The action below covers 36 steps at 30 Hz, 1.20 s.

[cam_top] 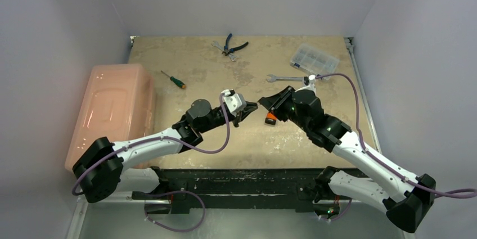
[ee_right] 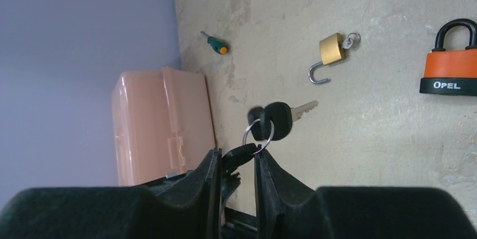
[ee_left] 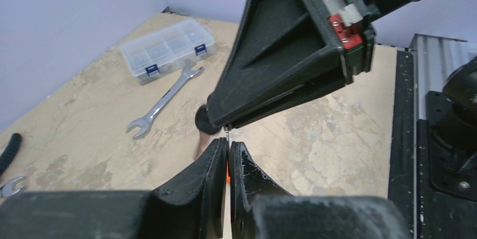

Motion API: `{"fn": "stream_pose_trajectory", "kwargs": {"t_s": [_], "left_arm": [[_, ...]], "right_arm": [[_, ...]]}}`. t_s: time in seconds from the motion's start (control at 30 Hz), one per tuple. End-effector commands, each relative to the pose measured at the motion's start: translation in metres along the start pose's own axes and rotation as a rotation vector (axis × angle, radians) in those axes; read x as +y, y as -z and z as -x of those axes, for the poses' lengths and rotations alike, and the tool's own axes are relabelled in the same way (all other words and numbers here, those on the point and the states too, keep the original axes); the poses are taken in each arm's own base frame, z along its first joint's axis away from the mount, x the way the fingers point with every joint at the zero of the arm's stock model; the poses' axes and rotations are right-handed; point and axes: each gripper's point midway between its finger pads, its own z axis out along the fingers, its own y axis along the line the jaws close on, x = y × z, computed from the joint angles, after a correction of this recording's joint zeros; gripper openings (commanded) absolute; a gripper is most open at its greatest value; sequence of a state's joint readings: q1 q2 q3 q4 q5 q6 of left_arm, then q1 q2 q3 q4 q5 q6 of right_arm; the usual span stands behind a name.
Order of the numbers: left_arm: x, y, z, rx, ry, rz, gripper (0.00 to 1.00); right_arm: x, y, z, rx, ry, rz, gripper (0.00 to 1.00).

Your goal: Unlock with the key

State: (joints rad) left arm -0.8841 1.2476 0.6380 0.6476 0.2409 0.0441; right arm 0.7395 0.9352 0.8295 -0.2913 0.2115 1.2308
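An orange padlock (ee_right: 453, 64) with a black shackle lies on the table, just below where the two grippers meet (cam_top: 270, 118). A brass padlock (ee_right: 332, 49) lies nearby with its shackle open and a small key in it. My right gripper (ee_right: 236, 152) is shut on the black head of a key (ee_right: 242, 153). A ring with another black-headed key (ee_right: 271, 121) dangles from it. My left gripper (ee_left: 229, 143) meets the right gripper (cam_top: 261, 103) tip to tip. Its jaws are pinched on the thin metal blade (ee_left: 226, 133) that sticks out of the right gripper.
A wrench (cam_top: 284, 79) and a clear organiser box (cam_top: 314, 58) lie at the back right. Pliers (cam_top: 230, 45) lie at the back middle and a green-handled screwdriver (cam_top: 171, 79) to the left. A pink plastic box (cam_top: 115, 109) stands along the left edge.
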Motion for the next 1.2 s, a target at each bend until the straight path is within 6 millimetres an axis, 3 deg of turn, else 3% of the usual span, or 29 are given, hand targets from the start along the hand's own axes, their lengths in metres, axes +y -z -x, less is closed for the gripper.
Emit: {"fn": "stream_pose_trajectory", "kwargs": {"t_s": [0.0, 0.23, 0.43, 0.57, 0.6, 0.67, 0.7, 1.0, 1.17], "left_arm": [[0.007, -0.006, 0.024, -0.053, -0.020, 0.019, 0.07], [0.009, -0.006, 0.025, -0.052, -0.014, 0.029, 0.09], [0.009, -0.006, 0.024, -0.051, -0.012, 0.030, 0.24], [0.009, -0.006, 0.024, -0.048, -0.013, 0.031, 0.27], [0.010, -0.006, 0.024, -0.049, -0.015, 0.032, 0.24], [0.009, -0.006, 0.023, -0.044, -0.020, 0.027, 0.04], [0.009, -0.006, 0.022, -0.041, -0.020, 0.027, 0.00], [0.012, -0.004, 0.023, -0.040, -0.038, 0.041, 0.00], [0.017, 0.000, 0.028, -0.030, -0.058, 0.066, 0.00]], "right_arm": [[0.021, 0.007, 0.002, 0.002, -0.031, 0.098, 0.00], [0.029, 0.007, -0.002, 0.025, -0.037, 0.139, 0.00], [0.030, 0.010, 0.001, 0.014, -0.041, 0.149, 0.00], [0.030, 0.010, 0.000, 0.016, -0.041, 0.150, 0.00], [0.031, 0.010, 0.001, 0.015, -0.041, 0.151, 0.00], [0.030, 0.010, 0.000, 0.017, -0.041, 0.151, 0.00], [0.030, 0.010, 0.000, 0.018, -0.041, 0.152, 0.00], [0.032, 0.011, 0.000, 0.019, -0.024, 0.160, 0.00], [0.028, 0.016, 0.009, -0.019, 0.080, 0.136, 0.44]]}}
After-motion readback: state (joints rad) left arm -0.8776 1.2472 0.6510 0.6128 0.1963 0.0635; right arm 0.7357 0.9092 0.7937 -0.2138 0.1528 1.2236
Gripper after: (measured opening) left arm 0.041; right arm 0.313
